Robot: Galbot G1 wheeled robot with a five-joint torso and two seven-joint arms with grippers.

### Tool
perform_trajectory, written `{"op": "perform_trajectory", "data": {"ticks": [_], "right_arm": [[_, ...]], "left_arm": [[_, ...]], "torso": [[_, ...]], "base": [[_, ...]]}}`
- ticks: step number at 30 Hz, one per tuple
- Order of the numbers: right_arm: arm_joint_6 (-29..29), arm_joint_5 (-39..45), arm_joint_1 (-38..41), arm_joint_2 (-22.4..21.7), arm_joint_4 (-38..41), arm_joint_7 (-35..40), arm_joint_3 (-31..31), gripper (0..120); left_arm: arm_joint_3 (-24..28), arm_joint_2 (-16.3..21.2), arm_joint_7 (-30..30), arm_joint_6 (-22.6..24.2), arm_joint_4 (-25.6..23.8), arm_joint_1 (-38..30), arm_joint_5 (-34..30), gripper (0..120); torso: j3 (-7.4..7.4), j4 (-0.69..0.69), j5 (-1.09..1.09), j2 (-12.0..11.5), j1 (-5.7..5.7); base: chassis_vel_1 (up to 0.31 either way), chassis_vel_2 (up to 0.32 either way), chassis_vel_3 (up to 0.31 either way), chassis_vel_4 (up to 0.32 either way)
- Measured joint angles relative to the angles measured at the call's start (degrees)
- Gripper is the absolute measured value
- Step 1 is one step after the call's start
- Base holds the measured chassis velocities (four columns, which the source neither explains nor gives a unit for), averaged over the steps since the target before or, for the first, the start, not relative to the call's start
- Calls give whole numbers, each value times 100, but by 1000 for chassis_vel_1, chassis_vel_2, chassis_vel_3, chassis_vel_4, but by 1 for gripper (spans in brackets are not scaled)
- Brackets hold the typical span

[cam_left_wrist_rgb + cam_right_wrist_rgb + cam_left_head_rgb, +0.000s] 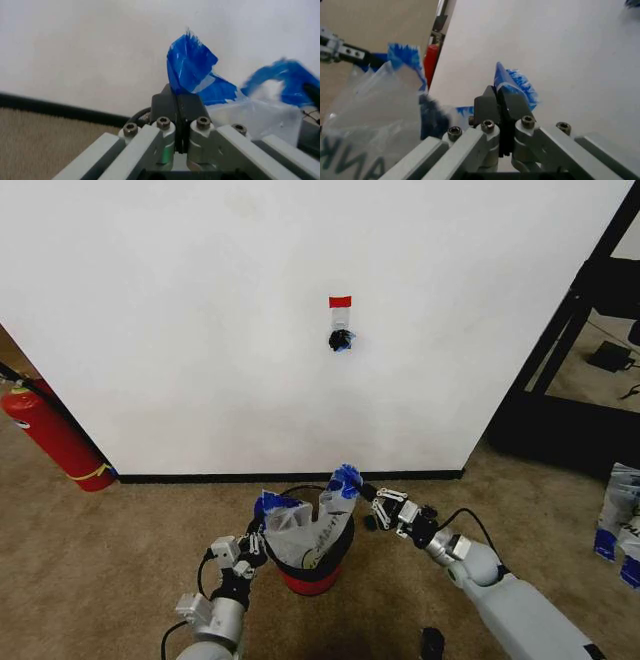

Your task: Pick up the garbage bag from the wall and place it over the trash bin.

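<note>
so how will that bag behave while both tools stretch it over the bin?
Likely floppy: the bag sags between the left tool and right tool. Probably light and thin, being translucent. The small bin might tip if tugged.

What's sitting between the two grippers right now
In the head view, the garbage bag spans between the left gripper and right gripper, over the trash bin. Both jaws pinch its blue handles.

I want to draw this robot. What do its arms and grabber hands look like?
Both arms are smooth silver-grey tubes with black joints and thin black cables looping beside them. The left gripper and right gripper have pale metal linkage bars with round bolts and flat dark finger pads.
</note>
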Motion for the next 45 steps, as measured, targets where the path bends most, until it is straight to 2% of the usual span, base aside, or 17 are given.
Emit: {"op": "perform_trajectory", "data": {"ticks": [2,5,6,10,18,23,32,41,45], "right_arm": [[9,16,36,28,-94,-148,-38,0],[9,371,99,4,-253,-926,-39,0],[9,371,99,4,-253,-926,-39,0],[-25,959,133,-270,-303,-1979,46,0],[-524,1818,-30,-928,-99,-3075,219,0],[-753,1904,-106,-1132,-78,-3624,363,0],[-702,1568,-44,-971,-403,-3988,453,0],[-702,1287,101,-798,-983,-4789,528,0],[-696,1235,131,-750,-1143,-4864,546,0]], "left_arm": [[-4,-3,85,-242,149,-25,228,0],[-6,-34,135,-810,575,-102,798,0],[-6,-34,135,-810,575,-102,798,0],[-7,-40,-66,-1321,911,-84,1473,0],[50,239,-197,-1478,872,281,1847,0],[157,265,-83,-1531,978,322,2037,0],[177,169,-60,-1778,1406,142,2620,0],[-39,445,-62,-1790,1199,492,2772,0],[-49,509,-66,-1721,1141,621,2915,0]], "torso": [[0,0,1,0,0],[0,0,0,0,0],[0,0,0,0,0],[0,-1,-1,0,0],[0,0,2,0,0],[0,-2,0,0,0],[0,-1,0,0,0],[0,-1,2,0,0],[0,0,0,0,0]], "base": [[0,0,0,0],[0,0,0,0],[0,0,0,0],[0,0,0,0],[0,0,0,0],[0,0,0,0],[0,0,0,0],[0,0,0,0],[0,0,0,0]]}}
